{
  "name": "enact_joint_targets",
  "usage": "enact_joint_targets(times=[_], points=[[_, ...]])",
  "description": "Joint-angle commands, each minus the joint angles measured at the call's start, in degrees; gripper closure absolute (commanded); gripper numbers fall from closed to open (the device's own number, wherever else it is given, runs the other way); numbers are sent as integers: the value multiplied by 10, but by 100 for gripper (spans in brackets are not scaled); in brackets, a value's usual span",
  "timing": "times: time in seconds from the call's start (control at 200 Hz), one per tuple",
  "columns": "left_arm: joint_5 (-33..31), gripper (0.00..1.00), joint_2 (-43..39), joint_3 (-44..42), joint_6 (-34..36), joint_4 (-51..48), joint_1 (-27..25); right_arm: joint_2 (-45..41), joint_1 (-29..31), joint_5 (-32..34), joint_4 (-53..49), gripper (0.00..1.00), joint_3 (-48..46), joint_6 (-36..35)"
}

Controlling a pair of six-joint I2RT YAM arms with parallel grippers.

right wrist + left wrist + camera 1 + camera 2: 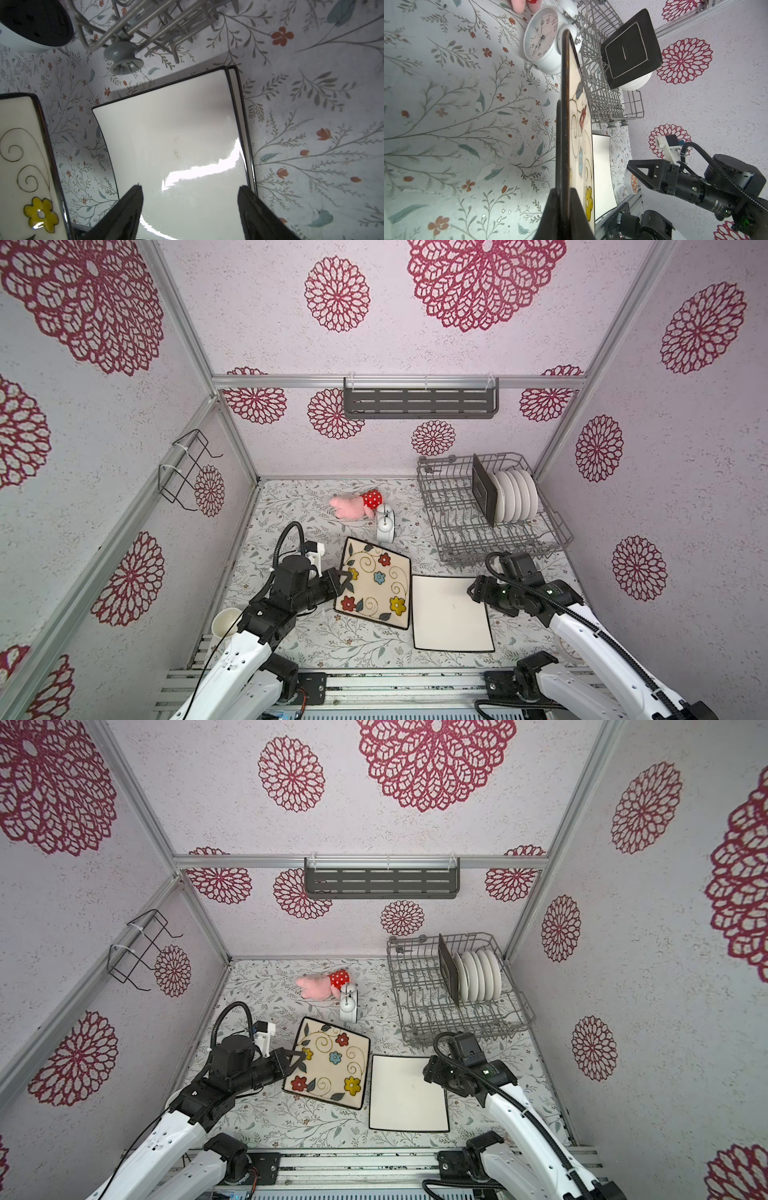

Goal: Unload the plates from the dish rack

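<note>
**Glazed plate pinched by one edge, clock close behind**

Cream glaze with painted flowers: the flowered plate (pixel 374 583) hangs in the left pincer (pixel 343 574), whose jaws are clamped on its near-left rim. In the left wrist view the plate's dark edge (pixel 564 124) runs straight out between the two fingers, so the grip is on a thin strip only. To my eye that is the weak point. A slick rim held at one side could swivel or slip, and the far corner would strike the worktop (pixel 291 506) first.

The clock (pixel 385 524) stands just beyond the plate's far corner. A swing that way could knock it over.

The white plate (pixel 451 614) lies flat just beside the flowered one, their edges nearly meeting in both top views. Set down carelessly, one rim could ride onto the other. The right wrist view hints at a second white plate (pixel 239 116) beneath.

The right pincer (pixel 190 209) hovers above it with jaws spread, holding nothing.

In the rack (pixel 453 510) a dark plate (pixel 484 491) and a row of round plates (pixel 517 493) stand upright. Pulling the dark one could tip the round ones leaning behind it.
</note>
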Motion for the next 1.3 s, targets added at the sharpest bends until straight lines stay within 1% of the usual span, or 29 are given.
enact_joint_targets(times=[0.0,0.09,0.23,0.475,0.715,1.296], points=[[4,100,-15,5,-40,119,-21,1,-3,17,-3,24,0,3],[-2,100,-14,-7,-57,143,-33,4,-4,22,-9,24,-2,4],[-26,100,-15,-9,-61,145,-55,2,-4,28,-9,24,-8,9],[-61,100,1,-19,-82,182,-85,-1,-4,11,22,24,-35,21],[-85,100,12,-26,-87,204,-111,-5,-4,15,28,23,-42,22],[-121,100,3,-47,-100,187,-147,-7,-5,0,56,15,-51,25]])
